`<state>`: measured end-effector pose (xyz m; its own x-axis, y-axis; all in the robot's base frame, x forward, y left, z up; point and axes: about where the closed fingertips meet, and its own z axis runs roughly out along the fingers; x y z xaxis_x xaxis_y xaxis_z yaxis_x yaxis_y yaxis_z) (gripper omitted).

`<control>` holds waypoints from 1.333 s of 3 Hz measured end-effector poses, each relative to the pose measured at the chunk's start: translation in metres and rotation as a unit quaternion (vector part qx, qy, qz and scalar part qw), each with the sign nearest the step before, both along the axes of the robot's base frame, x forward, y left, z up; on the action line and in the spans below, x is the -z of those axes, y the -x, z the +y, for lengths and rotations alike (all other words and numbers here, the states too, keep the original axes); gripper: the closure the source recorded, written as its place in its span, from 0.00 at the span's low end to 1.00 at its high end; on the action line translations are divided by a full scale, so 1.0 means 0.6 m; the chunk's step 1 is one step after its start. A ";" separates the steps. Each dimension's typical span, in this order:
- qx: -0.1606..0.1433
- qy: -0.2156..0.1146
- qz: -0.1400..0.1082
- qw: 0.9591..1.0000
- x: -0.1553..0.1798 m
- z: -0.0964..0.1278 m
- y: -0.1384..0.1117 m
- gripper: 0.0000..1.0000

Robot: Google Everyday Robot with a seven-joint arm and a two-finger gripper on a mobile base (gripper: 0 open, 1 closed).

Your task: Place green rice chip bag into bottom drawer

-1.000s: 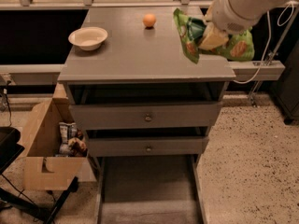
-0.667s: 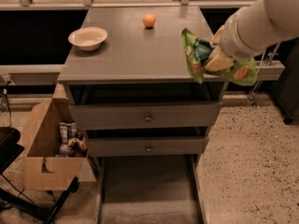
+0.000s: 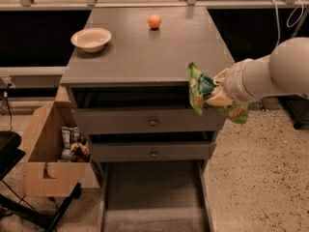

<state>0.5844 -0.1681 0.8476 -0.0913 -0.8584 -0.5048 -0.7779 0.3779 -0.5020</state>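
- The bottom drawer (image 3: pixel 154 197) was down low at the front, pulled out and open. The part of its grey bottom that showed had nothing on it.
- A box (image 3: pixel 43 153) stood on the floor (image 3: pixel 256 178) just to the left, with some packets in it.
- Above the bottom drawer were the two upper drawers (image 3: pixel 153 122), each with a small knob.
- The gripper (image 3: pixel 215 88) was up high by the right front corner of the surface (image 3: pixel 145 57). Its jaws were clamped on the bag (image 3: pixel 195 91).
- The bag hung in the air, tilted, in front of that corner. It was well above the bottom drawer and a bit to the right of it, so it was not in yet.
- If the jaws let go here, I think the bag would miss and land on the floor, or catch on the drawer's right rail.
- On the way down, the bag or arm could bump the upper drawers, because they stick out close by.
- The bag looked crinkly and smooth, so it might slip out early.
- Far back on the surface sat a bowl (image 3: pixel 91 38) and an orange (image 3: pixel 154 21). Both were well apart from the bag and looked safe.
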 end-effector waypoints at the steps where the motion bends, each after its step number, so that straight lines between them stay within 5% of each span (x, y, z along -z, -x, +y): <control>1: 0.000 0.000 0.001 1.000 0.003 0.002 0.002 1.00; 2: 0.000 0.001 0.008 1.000 0.017 0.014 0.012 1.00; 3: 0.039 -0.034 0.045 0.998 0.073 0.016 0.069 1.00; 4: 0.089 -0.075 0.108 0.987 0.202 0.002 0.158 1.00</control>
